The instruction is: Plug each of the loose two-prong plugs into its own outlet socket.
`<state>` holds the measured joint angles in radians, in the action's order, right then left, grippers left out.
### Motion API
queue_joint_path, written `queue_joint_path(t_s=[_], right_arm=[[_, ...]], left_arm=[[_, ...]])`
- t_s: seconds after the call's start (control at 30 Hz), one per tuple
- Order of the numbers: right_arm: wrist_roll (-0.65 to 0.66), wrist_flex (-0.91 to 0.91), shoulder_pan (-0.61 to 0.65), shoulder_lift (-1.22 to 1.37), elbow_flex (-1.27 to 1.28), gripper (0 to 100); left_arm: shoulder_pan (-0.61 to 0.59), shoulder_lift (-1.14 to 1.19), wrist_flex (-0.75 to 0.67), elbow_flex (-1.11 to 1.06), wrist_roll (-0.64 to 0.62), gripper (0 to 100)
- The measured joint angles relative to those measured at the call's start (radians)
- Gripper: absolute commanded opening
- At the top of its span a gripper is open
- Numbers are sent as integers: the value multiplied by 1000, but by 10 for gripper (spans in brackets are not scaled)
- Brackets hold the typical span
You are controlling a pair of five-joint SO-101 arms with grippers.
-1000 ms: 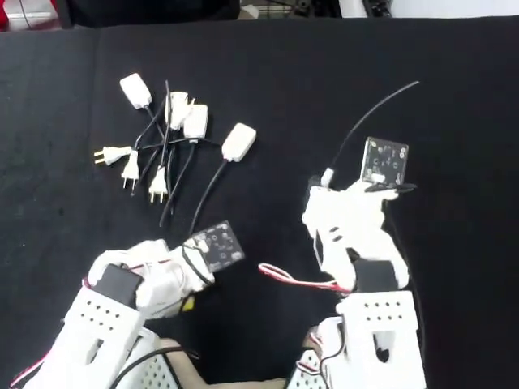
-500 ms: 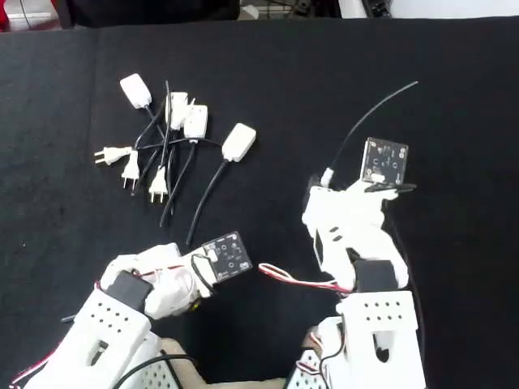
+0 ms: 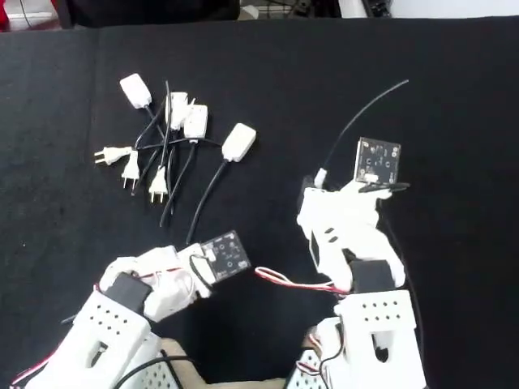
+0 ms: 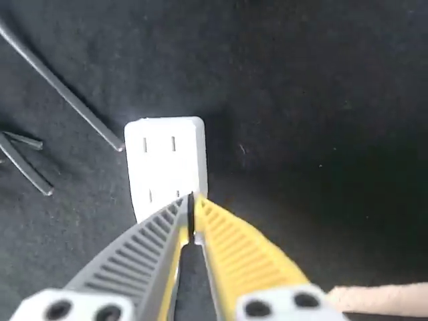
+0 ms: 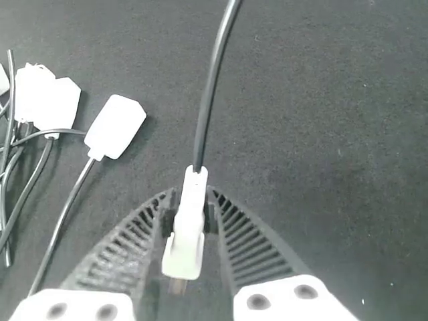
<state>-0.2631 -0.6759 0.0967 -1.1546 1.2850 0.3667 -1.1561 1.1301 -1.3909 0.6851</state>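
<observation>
Right jaws — closed on a white plug (image 5: 186, 231), its black cord (image 5: 210, 87) leading away. Left jaws — closed just over a white outlet socket (image 4: 167, 160) at the bench (image 4: 321, 100).

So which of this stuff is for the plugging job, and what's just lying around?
For the job: plug in the right gripper; socket at the left gripper; pile of corded plugs and sockets.
Lying about: black cloth; clutter past the far edge.

The left gripper (image 4: 190, 200) has stayed in roughly the same place. The right gripper (image 5: 190, 198), holding its plug (image 5: 188, 231), has nudged slightly left; its cable shifted too.
</observation>
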Motion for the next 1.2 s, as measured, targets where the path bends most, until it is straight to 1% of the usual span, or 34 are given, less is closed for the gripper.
queue_joint_path(t_s=[0.07,0.1,0.17,0.23,0.33,0.43,0.57,0.73,0.83,0.93,1.03,1.1,1.2], right_arm=[[0,0,0,0,0,12],[0,0,0,0,0,12],[0,0,0,0,0,12],[0,0,0,0,0,12],[0,0,0,0,0,12],[0,0,0,0,0,12],[2,-23,0,0,0,12],[2,-25,0,0,0,12],[2,-25,0,0,0,12],[2,-25,0,0,0,12],[2,-25,0,0,0,12],[2,-25,0,0,0,12],[2,-25,0,0,0,12]], left_arm=[[0,41,0,46,-28,59],[-2,72,0,80,-38,89],[-14,147,37,150,-41,148],[-52,227,80,226,-38,191],[-115,325,107,313,-2,202],[-137,391,106,338,25,208],[-180,428,35,333,38,266],[-204,473,-103,241,38,249],[-203,514,-150,230,38,230],[-201,574,-169,230,38,180],[-196,623,-169,236,32,85],[-170,641,-169,244,3,31],[-112,647,-167,256,-48,32]])
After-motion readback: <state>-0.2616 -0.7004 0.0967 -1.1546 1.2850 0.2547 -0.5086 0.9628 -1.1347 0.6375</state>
